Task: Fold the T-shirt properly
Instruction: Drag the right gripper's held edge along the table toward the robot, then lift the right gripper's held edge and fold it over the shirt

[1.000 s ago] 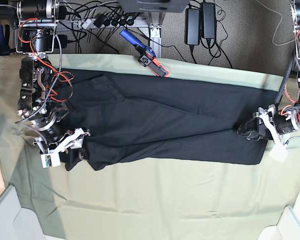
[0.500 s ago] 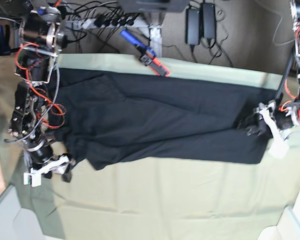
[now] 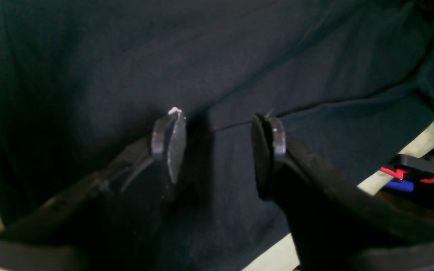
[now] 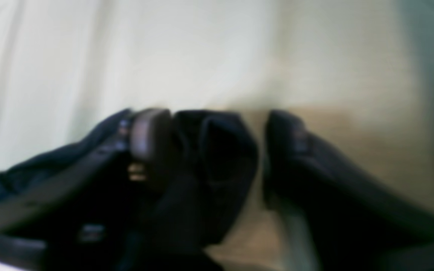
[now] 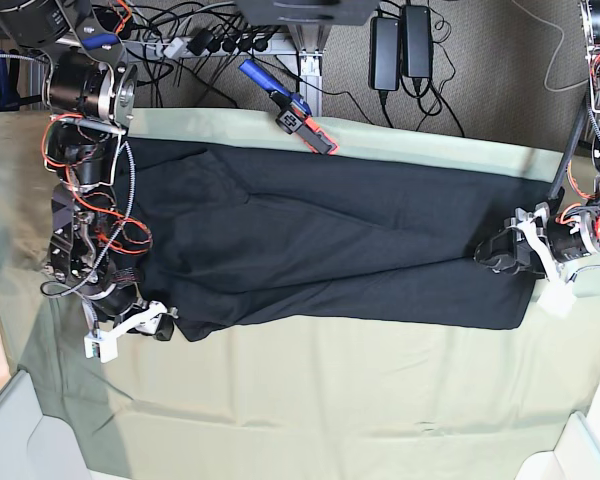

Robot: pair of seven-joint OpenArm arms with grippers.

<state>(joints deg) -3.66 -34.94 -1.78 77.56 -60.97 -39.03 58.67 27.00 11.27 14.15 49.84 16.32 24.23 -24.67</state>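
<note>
The black T-shirt lies folded lengthwise across the pale green table cloth. In the base view my right gripper is at the shirt's front left corner. The blurred right wrist view shows this gripper with a bunch of the T-shirt between its jaws. The cloth lies against the left finger, and a thin gap remains at the other. My left gripper hovers over the shirt's right end. In the left wrist view it stands open over the T-shirt, astride a fold edge.
A red and blue tool lies at the cloth's back edge and also shows in the left wrist view. Cables and power bricks hang behind the table. White bins sit at the front left corner and front right corner.
My right gripper swung out to the left off the shirt, then came back to its front left corner, and its jaws have narrowed around the cloth. The left arm has hardly moved.
</note>
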